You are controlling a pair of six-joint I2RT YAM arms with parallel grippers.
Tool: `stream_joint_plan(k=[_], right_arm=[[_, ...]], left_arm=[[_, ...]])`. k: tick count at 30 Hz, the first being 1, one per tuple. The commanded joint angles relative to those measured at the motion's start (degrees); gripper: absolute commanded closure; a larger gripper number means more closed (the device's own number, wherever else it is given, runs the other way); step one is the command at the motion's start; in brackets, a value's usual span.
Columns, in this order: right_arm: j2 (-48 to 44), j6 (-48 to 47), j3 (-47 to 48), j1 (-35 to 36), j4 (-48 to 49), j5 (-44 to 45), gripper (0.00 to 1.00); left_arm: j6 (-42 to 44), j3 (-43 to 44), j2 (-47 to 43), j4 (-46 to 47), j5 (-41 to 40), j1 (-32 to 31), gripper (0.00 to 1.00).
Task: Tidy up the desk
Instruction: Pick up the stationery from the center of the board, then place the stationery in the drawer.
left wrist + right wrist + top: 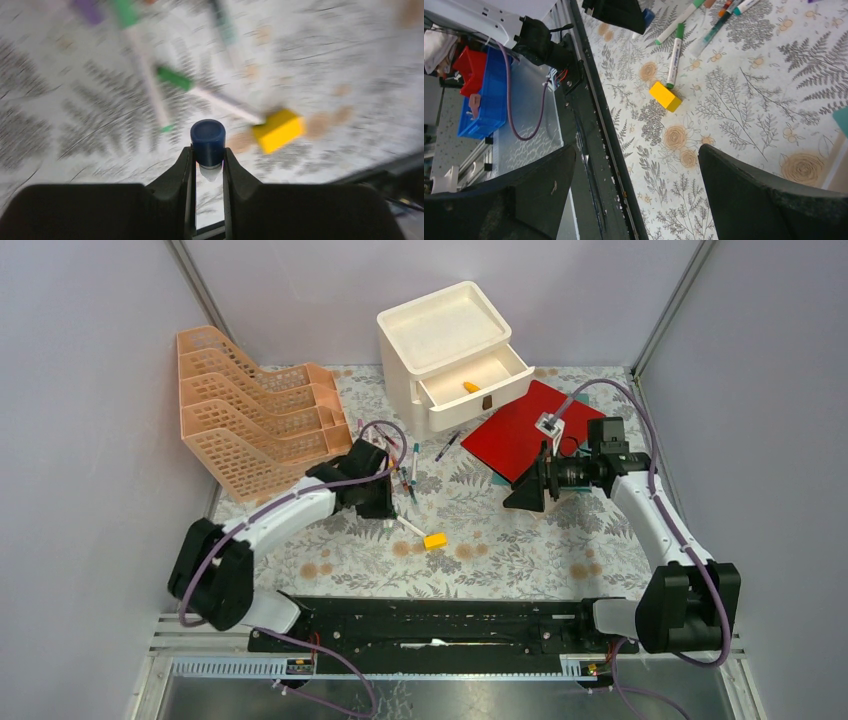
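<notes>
- While both arms reached out from the near edge, the desk (540, 540) lay flat between the grey walls, its fern-printed cloth running back from the black rail (440, 625) to the far wall.
- At its far left corner stood a peach mesh file rack (255, 415), stepped in tiers.
- A white drawer unit (440, 340) sat at the middle of the far edge, with its drawer pulled open and a small orange thing (470, 387) inside.
- A red folder (525, 430) lay flat just right of the unit, toward the far right corner.
- The right gripper (636, 155) hung over the desk's right half with its fingers spread wide and nothing between them.
- The left gripper (207, 152) was pinched narrowly on a blue-capped marker (207, 140), over the left half of the desk.
- Loose markers (410, 465) lay scattered to the right of the rack.
- One green-capped marker (675, 57) pointed at a yellow block (435, 540), its tip just beside it, near the desk's middle.
</notes>
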Motion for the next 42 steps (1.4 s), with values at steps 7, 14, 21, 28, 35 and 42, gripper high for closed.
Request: stream_joint_plan(k=[7,14,21,28,35,42], right_arm=[[1.3,-1.3,10.7,5.1,-6.6,-2.4,0.0],[3.9,10.7,16.0,8.9,-4.9,3.8,0.0],[3.4,20.6,12.9,9.8,2.0,9.1,0.0],[4.0,24.0,11.5,11.2,3.7,10.3,0.06],[5.0,24.7,11.0,13.1,4.6,11.0,0.18],[5.5,25.4,11.1,13.5,4.8,12.1,0.25]], left_arm=[[6.1,-6.1,-10.2,42.6,26.4,-5.0,1.0],[18.7,2.2,-4.5,44.5,20.2,-13.4,1.0],[23.6,6.2,-1.5,44.1,14.8,-17.1,1.0],[23.6,5.8,-0.9,44.7,14.2,-18.4,1.0],[23.7,5.9,-0.9,44.8,13.9,-19.1,1.0],[24.1,6.1,-0.9,45.0,14.2,-19.3,1.0]])
